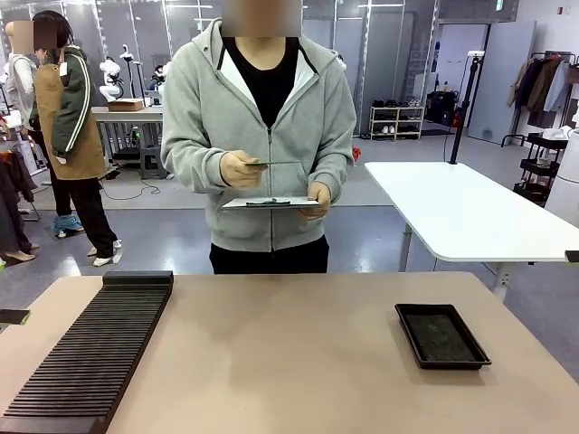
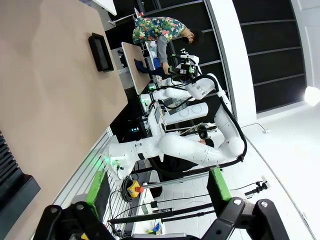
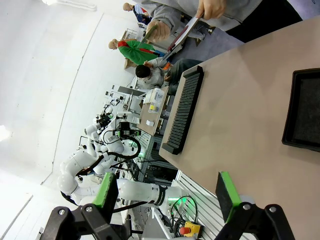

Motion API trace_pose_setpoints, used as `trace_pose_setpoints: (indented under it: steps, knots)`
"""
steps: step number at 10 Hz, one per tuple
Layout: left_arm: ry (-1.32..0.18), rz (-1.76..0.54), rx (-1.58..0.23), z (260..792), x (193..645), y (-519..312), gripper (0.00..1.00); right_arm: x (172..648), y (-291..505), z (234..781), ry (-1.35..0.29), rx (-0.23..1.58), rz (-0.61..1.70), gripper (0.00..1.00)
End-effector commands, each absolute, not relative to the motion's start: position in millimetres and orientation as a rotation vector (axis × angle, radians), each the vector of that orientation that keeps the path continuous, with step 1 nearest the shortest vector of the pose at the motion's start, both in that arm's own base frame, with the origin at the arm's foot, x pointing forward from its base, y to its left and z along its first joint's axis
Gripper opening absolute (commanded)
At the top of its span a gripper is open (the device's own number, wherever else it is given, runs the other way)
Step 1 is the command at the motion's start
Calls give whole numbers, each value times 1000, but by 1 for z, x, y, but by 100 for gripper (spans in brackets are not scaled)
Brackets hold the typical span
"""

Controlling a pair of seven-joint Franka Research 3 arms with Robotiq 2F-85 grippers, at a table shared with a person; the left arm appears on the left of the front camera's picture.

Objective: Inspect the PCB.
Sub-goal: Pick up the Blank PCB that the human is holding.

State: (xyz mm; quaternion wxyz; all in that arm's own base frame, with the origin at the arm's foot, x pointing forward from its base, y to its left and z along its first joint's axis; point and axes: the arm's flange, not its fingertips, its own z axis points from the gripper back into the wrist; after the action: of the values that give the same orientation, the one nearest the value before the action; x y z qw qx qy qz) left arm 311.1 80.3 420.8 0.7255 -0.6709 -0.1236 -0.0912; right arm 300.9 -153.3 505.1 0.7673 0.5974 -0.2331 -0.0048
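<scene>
Person (image 1: 258, 136): light grey zip hoodie (image 1: 204, 117), white hood lining, black top (image 1: 269, 81), black trousers (image 1: 270, 258).
Left gripper (image 2: 157, 172), right gripper (image 3: 166, 176): black linked fingers (image 2: 82, 215), 2 green pads (image 3: 227, 192) each, round pivot bolts.
Right arm (image 2: 180, 147): glossy white rounded segments, black cable (image 2: 239, 132), green base light (image 2: 107, 161).
Left arm (image 3: 145, 192): same white shell.

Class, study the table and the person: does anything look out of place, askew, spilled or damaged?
Nothing stands out. The black tray lies flat on the table, the ridged black rack sits intact along its left side, and the person holds the PCB level above a grey slab.
</scene>
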Motion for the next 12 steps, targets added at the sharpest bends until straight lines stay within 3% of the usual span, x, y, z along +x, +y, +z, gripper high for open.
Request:
trace_pose_setpoints:
  steps: [1,12]
  knots:
    - [-272,-197,-1470,421,311,80,100,302,-153,506,-531,1306,3,100]
    - [-272,-197,-1470,421,311,80,100,302,-153,506,-531,1306,3,100]
